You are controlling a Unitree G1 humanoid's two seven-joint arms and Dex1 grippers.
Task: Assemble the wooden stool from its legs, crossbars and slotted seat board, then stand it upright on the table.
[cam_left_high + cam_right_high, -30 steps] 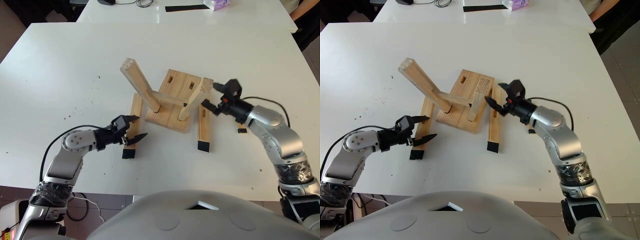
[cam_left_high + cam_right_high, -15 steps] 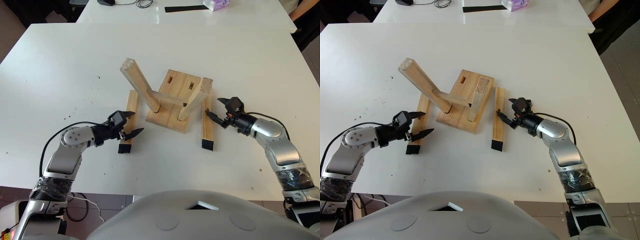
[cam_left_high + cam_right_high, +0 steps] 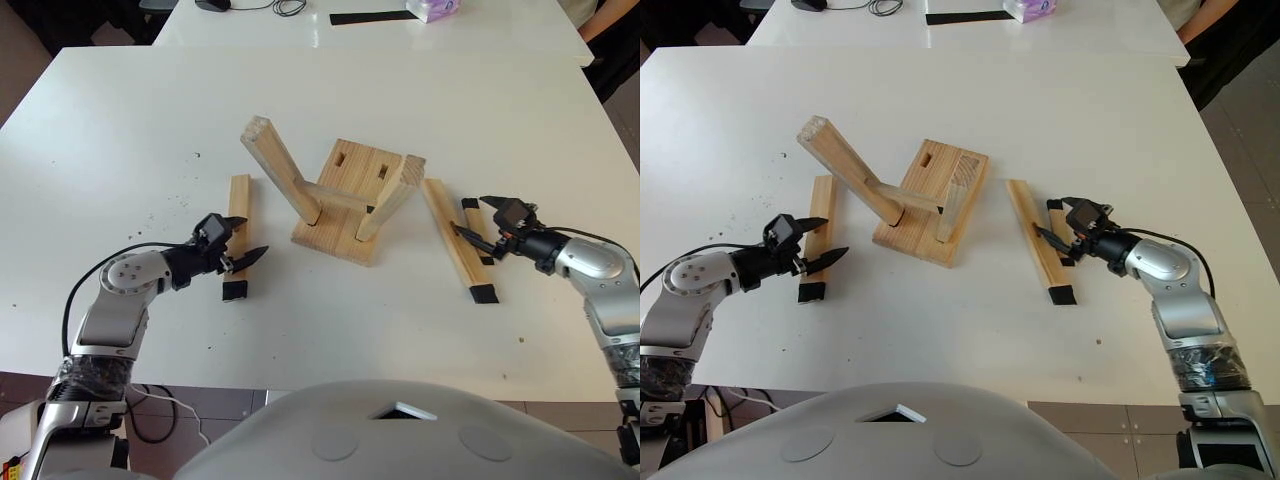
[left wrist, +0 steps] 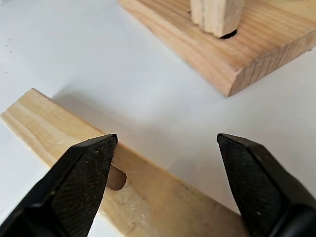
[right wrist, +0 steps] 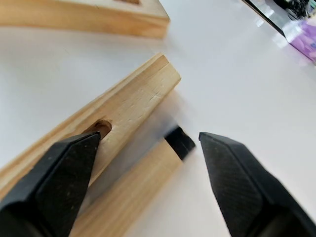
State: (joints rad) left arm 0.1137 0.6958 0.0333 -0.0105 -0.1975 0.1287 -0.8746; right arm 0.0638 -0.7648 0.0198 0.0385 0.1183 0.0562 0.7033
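Observation:
The slotted seat board [image 3: 352, 172] lies flat mid-table with two legs [image 3: 278, 165] [image 3: 392, 195] standing in it, joined by a crossbar [image 3: 338, 196]. A loose leg [image 3: 238, 200] with a black foot lies to the board's left. My left gripper [image 3: 252, 236] is open over it just above a round hole [image 4: 116, 178]. Another loose leg [image 3: 442, 215] lies angled to the board's right, with a short wooden piece [image 3: 475, 228] beside it. My right gripper [image 3: 470, 215] is open over both, near the leg's hole [image 5: 101, 127].
A second white table [image 3: 480, 30] stands behind, carrying a black strip [image 3: 368, 17], a pink box [image 3: 436, 8] and cables. White tabletop [image 3: 120, 130] stretches wide on both sides and in front of the parts.
Both loose legs have slid outward from the seat board. The left gripper moved left with its leg; the right gripper drew back to the right, and that leg now lies angled.

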